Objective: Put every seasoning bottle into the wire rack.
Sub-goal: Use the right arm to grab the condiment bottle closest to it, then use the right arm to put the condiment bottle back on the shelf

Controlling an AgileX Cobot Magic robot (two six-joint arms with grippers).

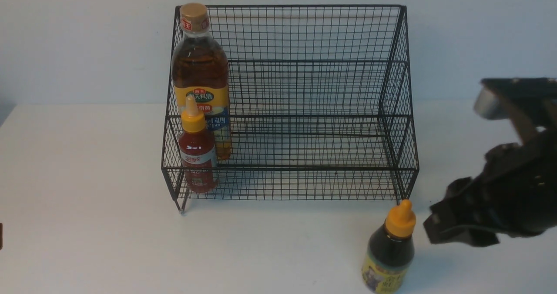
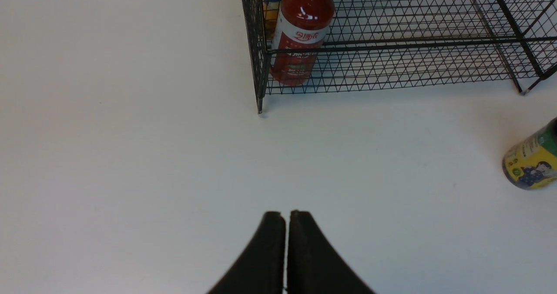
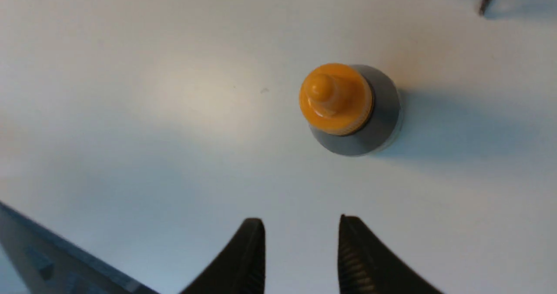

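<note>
Front view: while two bottles, tall amber [image 1: 200,68] and small red [image 1: 198,155], stand in the wire rack [image 1: 289,169], the dark bottle [image 1: 390,255] is outside, before its right end.
Left wrist view: left pincer [image 2: 287,218] together, holding nothing.
Right wrist view: right pincer [image 3: 302,222] apart, empty, near the dark bottle.
Step, judged: fetching the last bottle.
Next move: straddle its body squarely, then close.
</note>
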